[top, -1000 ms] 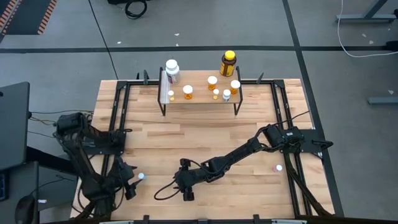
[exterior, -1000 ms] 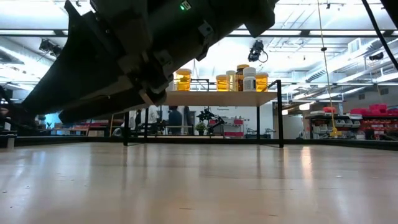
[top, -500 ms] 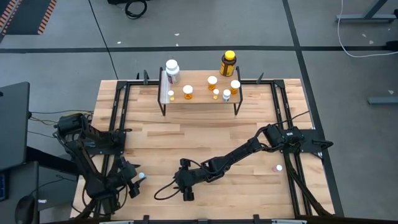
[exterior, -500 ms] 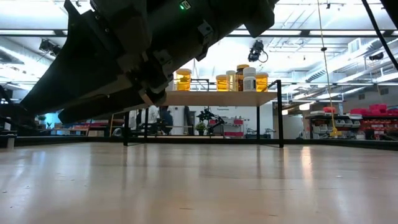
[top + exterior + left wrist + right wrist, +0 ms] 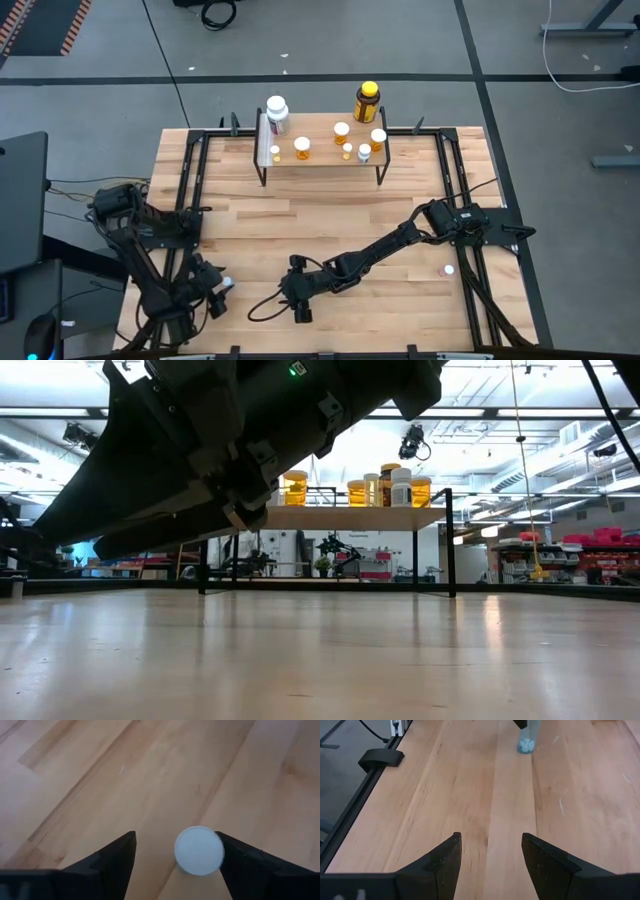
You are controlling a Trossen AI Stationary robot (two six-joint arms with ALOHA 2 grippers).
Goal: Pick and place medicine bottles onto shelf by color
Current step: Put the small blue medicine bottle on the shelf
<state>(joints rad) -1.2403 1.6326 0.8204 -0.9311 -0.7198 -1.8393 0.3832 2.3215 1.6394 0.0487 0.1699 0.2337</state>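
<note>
A small bottle with a white cap (image 5: 198,851) stands upright on the table near the front left (image 5: 227,284). My left gripper (image 5: 175,840) is open around it, pointing down at a slant, with one finger on each side of the cap. My right gripper (image 5: 491,840) is open over bare wood near the table's front middle (image 5: 302,312), with nothing between its fingers. The shelf (image 5: 320,163) stands at the far middle. It carries a large white bottle (image 5: 276,110), a dark amber bottle with a yellow cap (image 5: 367,100) and several small orange bottles (image 5: 302,148). My left gripper has one finger (image 5: 235,857) right beside the rim of the bottle's white cap (image 5: 219,851), but I cannot tell whether it touches. The other finger (image 5: 120,857) stands clear of the cap. The bottle rests upright on the table.
Another small white-capped bottle (image 5: 448,269) stands on the table at the front right, beside the right arm's frame rail. Black rails (image 5: 190,190) run along both sides of the table. In the low view the shelf (image 5: 345,517) stands beyond open wood.
</note>
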